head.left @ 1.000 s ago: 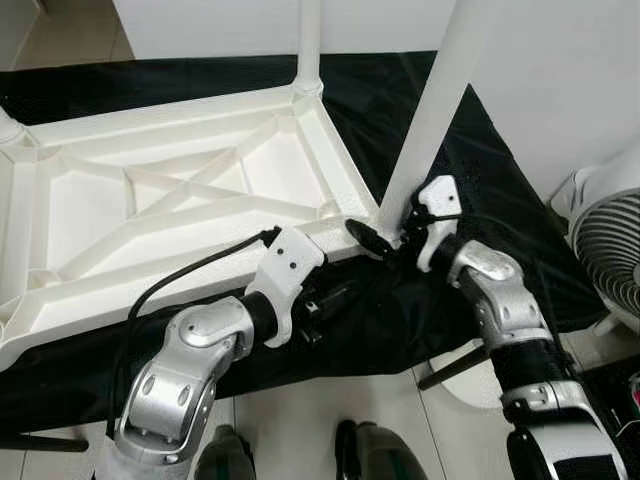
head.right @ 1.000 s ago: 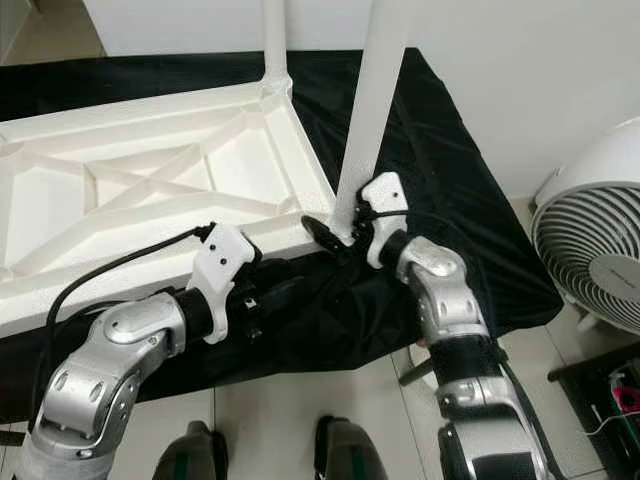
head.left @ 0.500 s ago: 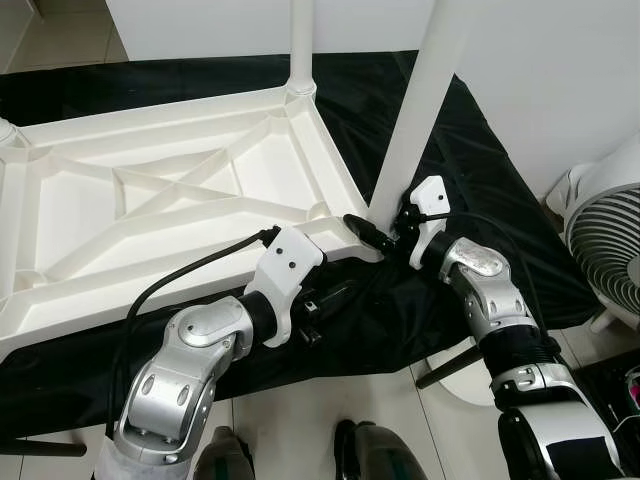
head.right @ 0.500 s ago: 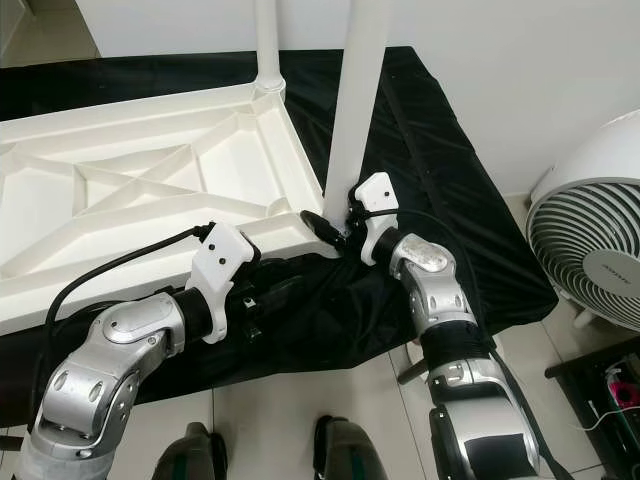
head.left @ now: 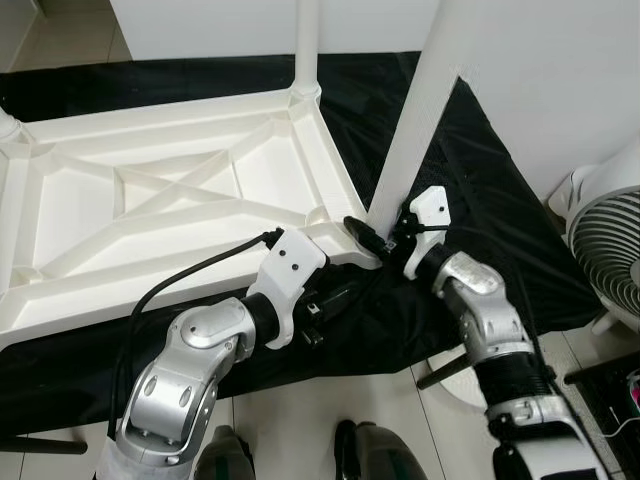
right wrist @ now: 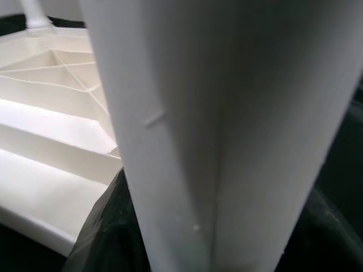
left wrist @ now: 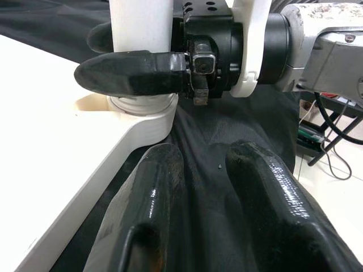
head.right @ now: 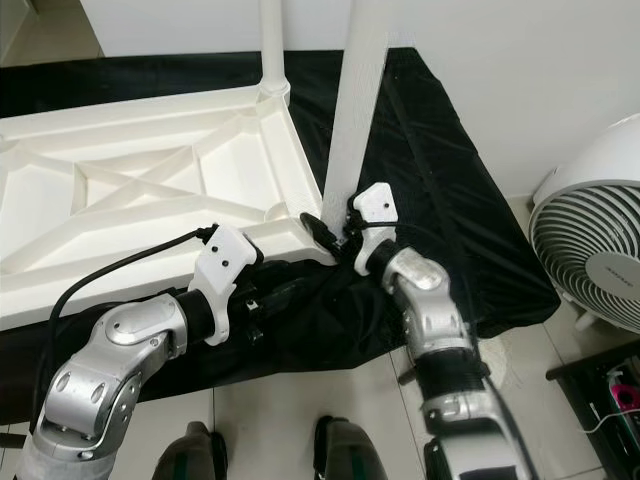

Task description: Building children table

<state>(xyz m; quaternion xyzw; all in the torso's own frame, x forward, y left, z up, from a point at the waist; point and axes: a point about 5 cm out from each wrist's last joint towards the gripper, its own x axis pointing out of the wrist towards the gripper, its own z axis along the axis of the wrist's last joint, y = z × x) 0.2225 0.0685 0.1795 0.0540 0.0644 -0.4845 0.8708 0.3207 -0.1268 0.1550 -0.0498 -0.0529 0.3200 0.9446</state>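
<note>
The white children's table [head.left: 170, 200] lies upside down on a black cloth [head.left: 480, 190] spread over the counter, ribbed underside up. The left gripper [left wrist: 210, 226] hovers low over the cloth by the table's near edge, its fingers slightly apart and holding nothing. At the near right corner, the right gripper [head.left: 372, 238] pinches the base of a white leg [head.left: 415, 130] standing in its socket. Farther right stands a white fan [head.right: 600, 250]; its small label is unreadable.

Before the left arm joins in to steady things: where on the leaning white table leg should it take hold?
Probably low on the table leg, just above the right gripper clamped at its base near the tabletop corner socket. Come from the robot's left; the round, tilted shaft suits fingers closing across it.
</note>
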